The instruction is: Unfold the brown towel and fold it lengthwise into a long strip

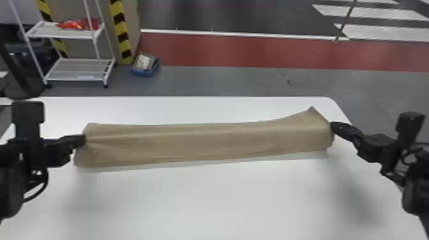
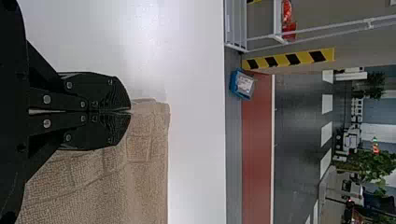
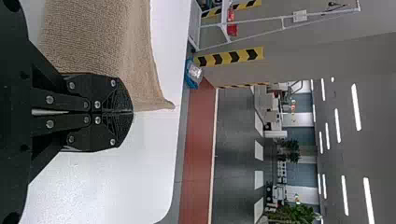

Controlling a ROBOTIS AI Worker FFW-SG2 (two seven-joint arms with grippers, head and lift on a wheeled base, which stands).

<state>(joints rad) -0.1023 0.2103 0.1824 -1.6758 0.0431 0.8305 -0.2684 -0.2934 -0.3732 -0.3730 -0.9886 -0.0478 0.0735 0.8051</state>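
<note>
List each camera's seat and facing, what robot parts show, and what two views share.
Head view: on the head, facing forward and down at the brown towel; left fingers and right fingers show.
Left wrist view: on that wrist, facing forward past its fingers over the towel's left end.
Right wrist view: likewise, over its right end.
Both wrist views share the blue bin.

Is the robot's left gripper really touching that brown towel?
Touching. The head view shows the left gripper meeting the end of the brown towel, with creases fanning out through the cloth from its fingertips.
</note>
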